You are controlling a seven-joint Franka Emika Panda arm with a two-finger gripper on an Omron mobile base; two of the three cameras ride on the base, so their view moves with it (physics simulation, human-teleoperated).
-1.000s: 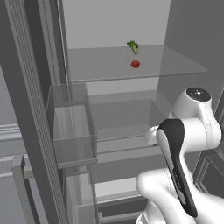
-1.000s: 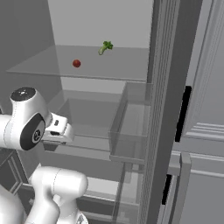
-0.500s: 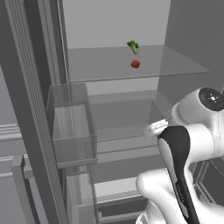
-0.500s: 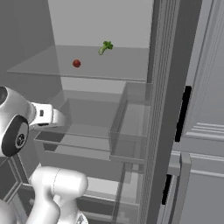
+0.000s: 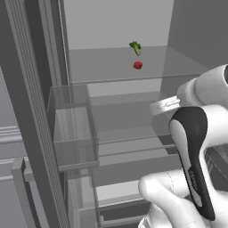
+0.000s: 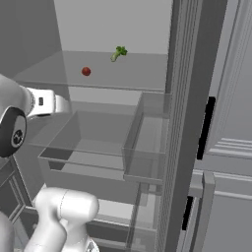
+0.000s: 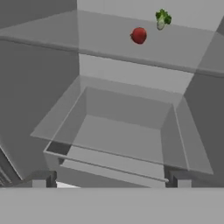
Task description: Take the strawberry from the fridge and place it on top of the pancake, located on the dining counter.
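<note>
fridge (image 5: 116, 26) shelf, tiny round red strawberry (image 5: 138, 65)

small green leafy veggie (image 5: 135, 47) sitting far back on the glass shelf, clear door bin (image 5: 73, 129) lower left

strawberry (image 7: 138, 35): smooth, matt red
glass shelf (image 5: 111, 67): clear, glossy
fridge (image 6: 98, 24) interior: plain matt pale grey
door bin (image 5: 73, 129): clear plastic
</note>
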